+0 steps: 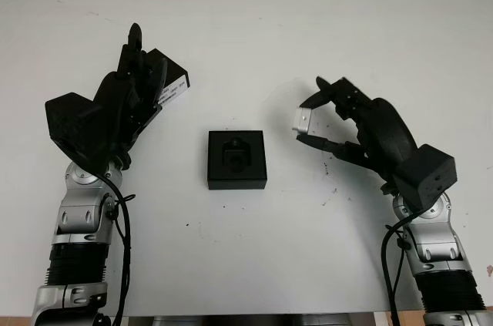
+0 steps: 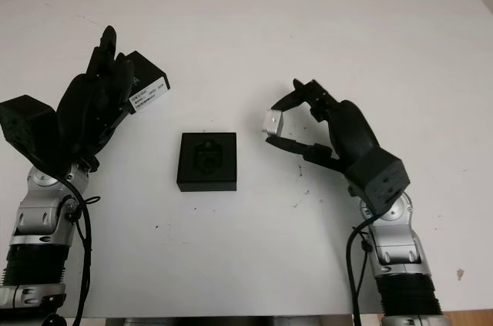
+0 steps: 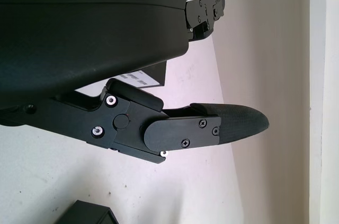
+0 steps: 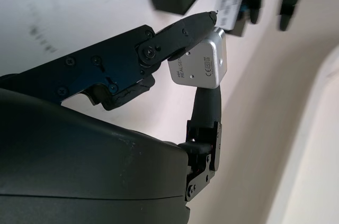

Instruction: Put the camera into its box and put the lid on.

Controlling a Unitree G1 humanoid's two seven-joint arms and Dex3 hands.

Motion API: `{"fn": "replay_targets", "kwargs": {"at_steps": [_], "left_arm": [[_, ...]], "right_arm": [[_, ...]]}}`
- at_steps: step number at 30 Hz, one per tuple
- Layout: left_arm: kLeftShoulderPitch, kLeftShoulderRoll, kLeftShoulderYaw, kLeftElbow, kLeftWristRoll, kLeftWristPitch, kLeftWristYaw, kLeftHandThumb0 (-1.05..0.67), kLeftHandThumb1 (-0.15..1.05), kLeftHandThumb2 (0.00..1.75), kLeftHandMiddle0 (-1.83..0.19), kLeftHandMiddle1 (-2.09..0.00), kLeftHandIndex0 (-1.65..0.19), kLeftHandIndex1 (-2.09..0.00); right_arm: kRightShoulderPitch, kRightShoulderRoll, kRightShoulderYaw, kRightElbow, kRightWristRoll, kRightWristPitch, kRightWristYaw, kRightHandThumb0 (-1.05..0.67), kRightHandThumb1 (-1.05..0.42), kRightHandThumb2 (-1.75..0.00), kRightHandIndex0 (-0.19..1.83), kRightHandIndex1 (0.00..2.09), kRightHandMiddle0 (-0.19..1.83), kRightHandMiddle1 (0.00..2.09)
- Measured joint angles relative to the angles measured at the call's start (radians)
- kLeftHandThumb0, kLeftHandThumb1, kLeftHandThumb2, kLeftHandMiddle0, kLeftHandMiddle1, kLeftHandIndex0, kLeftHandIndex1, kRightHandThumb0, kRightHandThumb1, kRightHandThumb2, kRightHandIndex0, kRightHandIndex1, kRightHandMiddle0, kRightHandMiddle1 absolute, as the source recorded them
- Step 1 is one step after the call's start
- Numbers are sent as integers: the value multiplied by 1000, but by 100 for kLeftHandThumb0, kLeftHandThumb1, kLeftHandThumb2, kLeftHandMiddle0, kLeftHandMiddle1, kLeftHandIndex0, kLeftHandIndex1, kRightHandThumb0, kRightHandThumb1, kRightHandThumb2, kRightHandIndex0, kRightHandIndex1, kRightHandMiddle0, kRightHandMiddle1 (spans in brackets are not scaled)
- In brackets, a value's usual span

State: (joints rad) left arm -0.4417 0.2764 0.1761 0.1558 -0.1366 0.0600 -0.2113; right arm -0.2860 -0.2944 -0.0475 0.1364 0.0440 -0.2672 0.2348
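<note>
My right hand (image 1: 306, 129), raised to the right of the box, is shut on a small silver camera (image 1: 303, 118) pinched between its fingertips (image 4: 197, 21). The black box (image 1: 236, 182) lies open in the middle of the table, showing a dark moulded insert. Its black lid (image 1: 176, 82), with a white label, lies on the table at the upper left. My left hand (image 1: 141, 58) is open, raised by the lid's left side, hiding part of it. In the left wrist view the lid (image 3: 146, 77) shows behind the hand's fingers (image 3: 212, 123).
The white table (image 1: 254, 264) extends on all sides of the box, with a few small dark specks to the right of it. The table's far edge runs along the top of the head views.
</note>
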Motion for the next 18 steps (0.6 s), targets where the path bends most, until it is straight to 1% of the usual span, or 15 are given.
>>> {"fn": "replay_targets", "kwargs": {"at_steps": [5,8,12,18], "left_arm": [[0,0,0,0,0,2,2,-73,105,48,19,0,19,0],[0,0,0,-1,0,4,4,-73,105,48,19,0,19,0],[0,-1,1,-1,-1,3,4,-72,105,47,19,0,19,0],[0,-3,0,-3,0,3,14,-73,105,48,19,0,19,0]], "right_arm": [[5,89,17,-84,86,30,10,-46,-100,-6,17,4,23,168],[-1,118,36,-105,115,35,33,-46,-101,-6,14,3,19,173],[-23,144,50,-106,131,55,47,-50,-99,-5,16,4,26,174],[-61,164,87,-83,120,59,80,-49,-98,-5,17,5,31,171]]}}
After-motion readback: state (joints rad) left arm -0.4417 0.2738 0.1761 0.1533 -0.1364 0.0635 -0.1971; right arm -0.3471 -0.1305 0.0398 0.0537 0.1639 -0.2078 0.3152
